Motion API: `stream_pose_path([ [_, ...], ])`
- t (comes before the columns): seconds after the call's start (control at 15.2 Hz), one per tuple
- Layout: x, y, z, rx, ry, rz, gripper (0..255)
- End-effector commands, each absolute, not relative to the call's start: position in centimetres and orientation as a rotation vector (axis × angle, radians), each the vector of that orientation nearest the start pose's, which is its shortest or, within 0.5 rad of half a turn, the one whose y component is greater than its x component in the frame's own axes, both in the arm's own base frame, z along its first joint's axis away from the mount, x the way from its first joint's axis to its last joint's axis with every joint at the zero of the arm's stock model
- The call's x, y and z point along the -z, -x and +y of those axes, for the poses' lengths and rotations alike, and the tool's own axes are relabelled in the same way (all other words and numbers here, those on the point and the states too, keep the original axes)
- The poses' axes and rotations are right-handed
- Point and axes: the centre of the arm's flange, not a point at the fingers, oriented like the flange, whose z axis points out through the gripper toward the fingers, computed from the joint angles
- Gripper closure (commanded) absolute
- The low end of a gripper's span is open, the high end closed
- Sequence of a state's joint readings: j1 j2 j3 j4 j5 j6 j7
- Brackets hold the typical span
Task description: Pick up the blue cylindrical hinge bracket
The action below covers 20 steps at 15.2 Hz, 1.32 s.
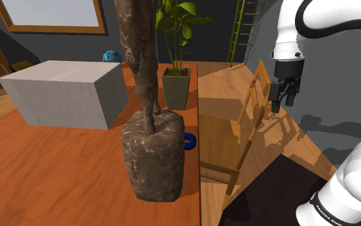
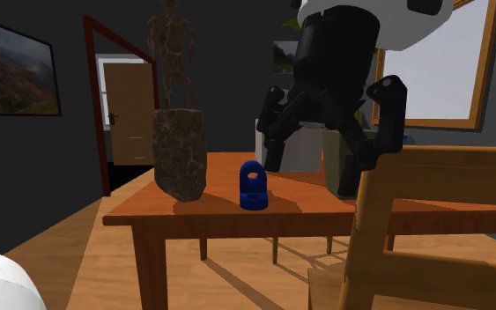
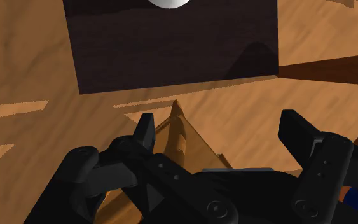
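**Figure. Approach stage, before any contact.** The blue hinge bracket [image 2: 253, 187] stands on the wooden table [image 2: 203, 210], close to its edge. In the second exterior view it lies at 3 o'clock of the rough stone statue base [image 2: 181, 151], just beside it but apart. In the shoulder view the same base hides most of the bracket [image 1: 190, 141], and only a blue sliver shows at the base's 3 o'clock, at 6 o'clock of the potted plant [image 1: 176, 86].

The gripper [image 1: 281, 103] hangs in the air at about 2 o'clock of the bracket in the shoulder view, well apart from it and over the wooden chair [image 1: 252, 119] rather than the table. In the wrist view its fingers [image 3: 147, 132] are spread wide with nothing between them, so the hand is released and empty.

**Progress.** No part of the task looks done: the bracket rests untouched. Travel toward the table, descent, closing and lift all remain.

**Orientation.** The bracket stands upright, its long axis vertical, with a short cylindrical foot below and a ring lug at 12 o'clock. The ring's bore runs horizontally and faces the second exterior camera.
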<state>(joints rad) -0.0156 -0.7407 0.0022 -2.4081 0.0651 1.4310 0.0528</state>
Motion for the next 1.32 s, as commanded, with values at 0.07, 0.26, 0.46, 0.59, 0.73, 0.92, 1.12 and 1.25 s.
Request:
stream_pose_path([
  [0.07,-54.2,-30.9,1.3,-0.361,3.072,0.061,0],
  [0.26,-54.0,-33.9,4.4,-0.347,3.106,-0.057,0],
  [0.46,-53.8,-36.6,7.6,-0.332,3.135,-0.178,0],
  [0.59,-53.6,-38.3,9.9,-0.321,3.153,-0.259,0],
  [0.73,-53.4,-39.9,12.2,-0.31,3.168,-0.342,0],
  [0.92,-53.1,-42.0,15.9,-0.293,3.186,-0.468,0],
  [1.12,-52.7,-43.8,19.7,-0.275,3.199,-0.595,0],
  [1.25,-52.4,-44.9,22.4,-0.263,3.204,-0.681,0],
])
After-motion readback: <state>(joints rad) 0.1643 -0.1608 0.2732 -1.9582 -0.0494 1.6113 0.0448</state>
